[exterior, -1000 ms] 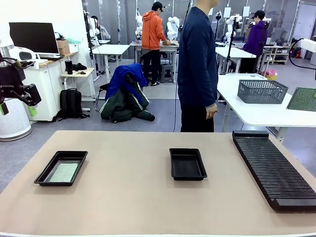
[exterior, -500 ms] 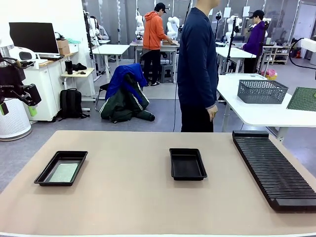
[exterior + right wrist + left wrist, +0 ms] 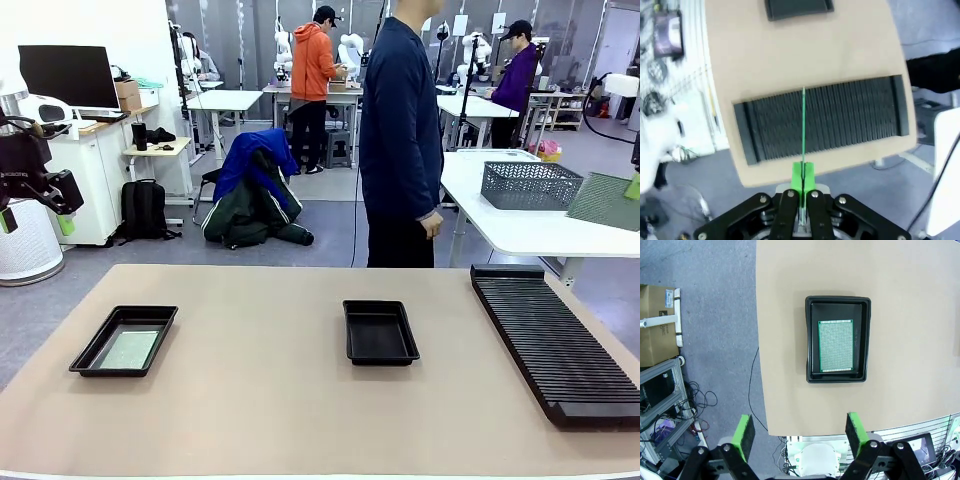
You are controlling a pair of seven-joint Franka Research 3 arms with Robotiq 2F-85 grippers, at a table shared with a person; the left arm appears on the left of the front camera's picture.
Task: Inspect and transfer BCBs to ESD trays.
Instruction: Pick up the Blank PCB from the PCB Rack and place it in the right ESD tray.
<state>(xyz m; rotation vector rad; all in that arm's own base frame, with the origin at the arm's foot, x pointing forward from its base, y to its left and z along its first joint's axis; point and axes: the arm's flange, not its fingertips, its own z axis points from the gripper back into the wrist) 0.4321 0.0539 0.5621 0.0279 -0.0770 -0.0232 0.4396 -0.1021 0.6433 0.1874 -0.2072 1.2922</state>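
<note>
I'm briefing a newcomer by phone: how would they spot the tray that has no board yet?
On the tan table, look to the middle, left of the long ribbed black rack. A shallow black tray sits there. Its twin near the table's left edge holds a pale green board; this one is empty.

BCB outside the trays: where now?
Right wrist view: the BCB is gripped in the shut right claw, above the black slotted rack at the table's right end.
</note>
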